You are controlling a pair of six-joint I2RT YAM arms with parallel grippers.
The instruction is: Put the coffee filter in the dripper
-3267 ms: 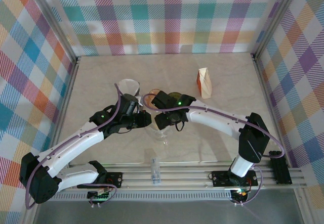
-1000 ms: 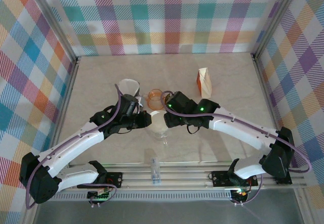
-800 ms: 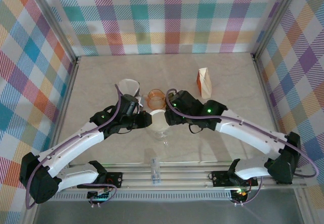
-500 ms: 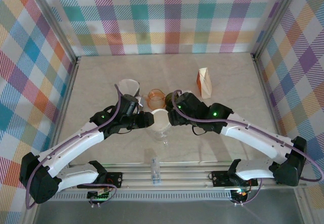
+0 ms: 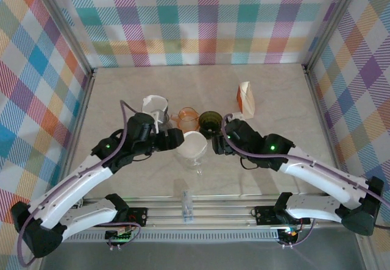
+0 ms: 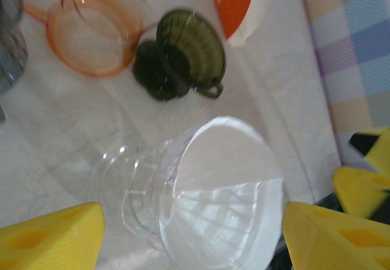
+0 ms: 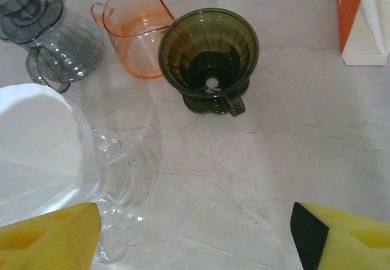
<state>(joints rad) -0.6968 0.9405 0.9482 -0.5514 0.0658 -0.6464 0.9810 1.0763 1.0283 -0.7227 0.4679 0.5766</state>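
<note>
A white coffee filter (image 5: 192, 144) sits inside the clear glass dripper (image 5: 197, 167) at the table's middle. In the left wrist view the filter (image 6: 231, 178) lines the dripper's (image 6: 131, 184) cone. My left gripper (image 5: 175, 138) is open just left of it, its yellow fingertips (image 6: 52, 233) spread wide on either side without touching. My right gripper (image 5: 217, 143) is open just right of the dripper, with bare table between its fingers. In the right wrist view the filter (image 7: 36, 142) and dripper (image 7: 113, 178) lie at the left edge.
Behind the dripper stand a dark green dripper (image 5: 211, 121), an orange pitcher (image 5: 187, 119) and a grey glass vessel (image 5: 156, 106) with white paper in it. An orange and white box (image 5: 245, 98) stands further right. The marble table (image 5: 286, 99) is walled on three sides.
My left gripper has opened, let go of the clear dripper and risen a little. My right arm has pulled away to the right. The filter stays in the dripper.
</note>
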